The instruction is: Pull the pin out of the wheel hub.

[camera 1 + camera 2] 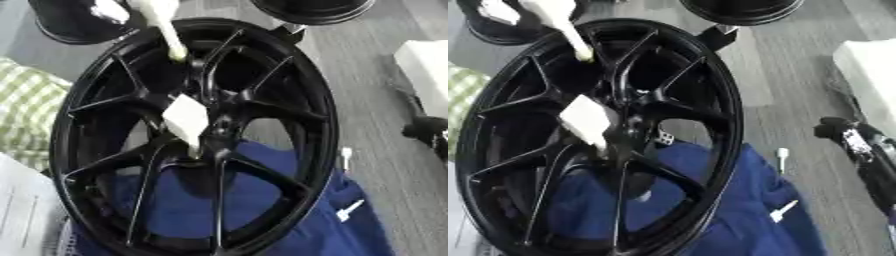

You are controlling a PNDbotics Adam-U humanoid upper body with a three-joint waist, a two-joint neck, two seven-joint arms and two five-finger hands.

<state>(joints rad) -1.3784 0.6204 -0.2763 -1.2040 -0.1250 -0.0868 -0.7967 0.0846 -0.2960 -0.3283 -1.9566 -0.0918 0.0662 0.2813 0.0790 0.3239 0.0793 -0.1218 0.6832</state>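
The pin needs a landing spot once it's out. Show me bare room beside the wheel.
Free: grey floor right of the wheel, up to the white block. Crowded: blue cloth carries two white pins; checked fabric fills the left.

Blue cloth (289, 220) on grey floor (367, 75); green checked fabric (26, 110) left.
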